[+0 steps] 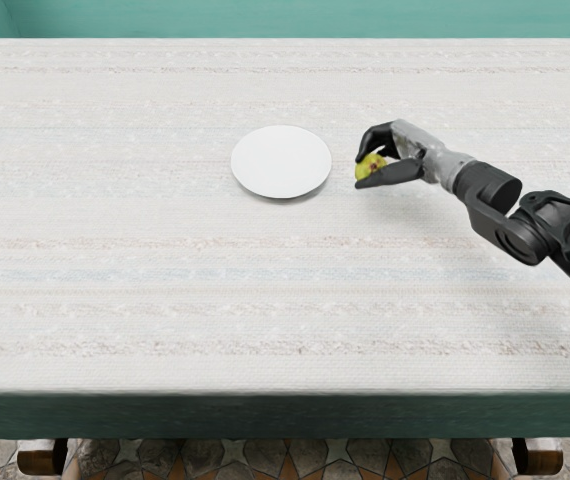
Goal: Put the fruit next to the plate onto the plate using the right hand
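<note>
Head view looks down on a wide, whitish woven tablecloth-covered table (165,300). Left of centre, toward the far side, lies a round flat white plate (281,162), bare. Just right of it, apart from its rim, sits a small yellow-green fruit (369,167). Dark fingers (373,135) of the right hand (390,155) curl around the fruit, gripping it; its arm enters from the right edge.

Simulated domestic dining setting, long worktop (115,300) under pale woven cloth (265,335) with faint stripes, dark green skirt (285,414) along near edge, single white plate (281,162) laid on it, teal wall (265,15) at far side, patterned stone-tile floor (295,460) below, wooden feet (43,459) at near corners.
</note>
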Available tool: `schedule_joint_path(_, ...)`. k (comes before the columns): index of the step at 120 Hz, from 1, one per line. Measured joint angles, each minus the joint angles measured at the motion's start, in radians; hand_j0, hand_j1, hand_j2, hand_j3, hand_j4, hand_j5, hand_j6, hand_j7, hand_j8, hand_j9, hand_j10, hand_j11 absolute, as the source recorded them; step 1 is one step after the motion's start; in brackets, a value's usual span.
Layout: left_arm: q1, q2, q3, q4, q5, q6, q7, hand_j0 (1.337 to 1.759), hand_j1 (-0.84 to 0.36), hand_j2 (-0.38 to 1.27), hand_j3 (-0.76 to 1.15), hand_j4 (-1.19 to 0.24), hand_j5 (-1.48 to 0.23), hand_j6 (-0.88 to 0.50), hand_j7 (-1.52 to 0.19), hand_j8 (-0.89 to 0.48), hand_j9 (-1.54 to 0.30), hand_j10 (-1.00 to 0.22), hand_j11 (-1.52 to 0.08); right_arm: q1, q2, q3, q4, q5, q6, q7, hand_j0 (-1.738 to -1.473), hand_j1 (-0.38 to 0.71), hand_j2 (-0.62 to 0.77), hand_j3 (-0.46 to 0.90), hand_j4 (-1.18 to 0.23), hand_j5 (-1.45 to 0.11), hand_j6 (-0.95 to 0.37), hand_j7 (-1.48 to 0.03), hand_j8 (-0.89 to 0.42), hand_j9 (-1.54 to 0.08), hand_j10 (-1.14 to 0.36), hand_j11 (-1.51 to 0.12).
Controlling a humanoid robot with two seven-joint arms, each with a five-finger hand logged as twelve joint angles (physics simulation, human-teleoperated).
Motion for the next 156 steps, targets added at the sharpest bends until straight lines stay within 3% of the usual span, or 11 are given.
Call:
schedule_joint_path(15, 0.0, 0.0, 0.0, 0.0, 0.0, 0.0, 0.0, 1.658, 0.35, 0.0, 0.0, 0.0, 0.0, 0.0, 0.0, 0.0, 0.0, 0.0, 0.0, 0.037, 0.03, 0.002, -0.001, 0.026, 0.011, -0.002, -1.651, 0.26, 0.26, 0.0, -0.83, -1.19, -0.67, -1.12, -0.35, -1.21, -0.46, -1.24)
schedule_joint_path(26, 0.0, 0.0, 0.0, 0.0, 0.0, 0.0, 0.0, 1.658, 0.35, 0.0, 0.0, 0.0, 0.0, 0.0, 0.0, 0.0, 0.0, 0.0, 0.0, 0.063, 0.062, 0.002, -0.005, 0.036, 0.012, -0.006, -1.652, 0.21, 0.16, 0.0, -0.82, -1.2, -0.68, -1.12, -0.37, -1.22, -0.51, -1.25)
schedule_joint_path(36, 0.0, 0.0, 0.0, 0.0, 0.0, 0.0, 0.0, 1.658, 0.35, 0.0, 0.0, 0.0, 0.0, 0.0, 0.0, 0.0, 0.0, 0.0, 0.0, 0.087, 0.102, 0.0, -0.021, 0.039, 0.012, -0.011, -1.654, 0.24, 0.22, 0.0, -0.82, -1.2, -0.64, -1.12, -0.34, -1.21, -0.48, -1.24)
schedule_joint_path(70, 0.0, 0.0, 0.0, 0.0, 0.0, 0.0, 0.0, 1.658, 0.35, 0.0, 0.0, 0.0, 0.0, 0.0, 0.0, 0.0, 0.0, 0.0, 0.0, 0.155, 0.275, -0.009, -0.193, 0.039, -0.02, -0.022, -1.656, 0.31, 0.37, 0.0, -0.82, -1.2, -0.59, -1.11, -0.32, -1.18, -0.42, -1.18)
schedule_joint_path(86, 0.0, 0.0, 0.0, 0.0, 0.0, 0.0, 0.0, 1.658, 0.35, 0.0, 0.0, 0.0, 0.0, 0.0, 0.0, 0.0, 0.0, 0.0, 0.0, 0.169, 0.292, -0.016, -0.234, 0.041, -0.076, -0.029, -1.656, 0.35, 0.48, 0.0, -0.82, -1.2, -0.6, -1.11, -0.31, -1.18, -0.42, -1.17)
schedule_joint_path(122, 0.0, 0.0, 0.0, 0.0, 0.0, 0.0, 0.0, 1.658, 0.35, 0.0, 0.0, 0.0, 0.0, 0.0, 0.0, 0.0, 0.0, 0.0, 0.0, 0.207, 0.298, -0.063, -0.287, 0.036, -0.104, -0.052, -1.654, 0.36, 0.54, 0.0, -0.8, -1.19, -0.61, -1.1, -0.32, -1.19, -0.43, -1.16)
schedule_joint_path(130, 0.0, 0.0, 0.0, 0.0, 0.0, 0.0, 0.0, 1.658, 0.35, 0.0, 0.0, 0.0, 0.0, 0.0, 0.0, 0.0, 0.0, 0.0, 0.0, 0.214, 0.298, -0.08, -0.288, 0.035, -0.098, -0.056, -1.655, 0.35, 0.48, 0.0, -0.8, -1.19, -0.61, -1.09, -0.32, -1.19, -0.43, -1.16)
schedule_joint_path(156, 0.0, 0.0, 0.0, 0.0, 0.0, 0.0, 0.0, 1.658, 0.35, 0.0, 0.0, 0.0, 0.0, 0.0, 0.0, 0.0, 0.0, 0.0, 0.0, 0.231, 0.298, -0.123, -0.289, 0.033, -0.084, -0.06, -1.655, 0.35, 0.49, 0.0, -0.78, -1.19, -0.62, -1.09, -0.32, -1.19, -0.43, -1.17)
